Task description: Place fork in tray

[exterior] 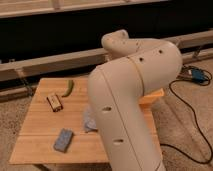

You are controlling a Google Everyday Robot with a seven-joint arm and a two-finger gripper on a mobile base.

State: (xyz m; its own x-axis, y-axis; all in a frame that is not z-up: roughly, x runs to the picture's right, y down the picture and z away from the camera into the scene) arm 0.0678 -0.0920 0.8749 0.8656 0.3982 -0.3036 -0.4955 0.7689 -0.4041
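My arm's thick cream-coloured links (130, 100) fill the middle and right of the camera view and cover much of the wooden table (40, 130). A yellow-orange corner of the tray (156, 95) peeks out to the right of the arm, at the table's far right. The fork is hidden. My gripper is out of view, somewhere past the arm's upper link, so nothing shows of what is between its fingers.
On the table's left half lie a green pepper-like piece (68, 88), a small tan block with dark edges (55, 102), a blue sponge (63, 139) and a grey-blue crumpled thing (89, 120) half behind the arm. A black cable (185, 105) and a blue device (199, 76) lie on the carpet at right.
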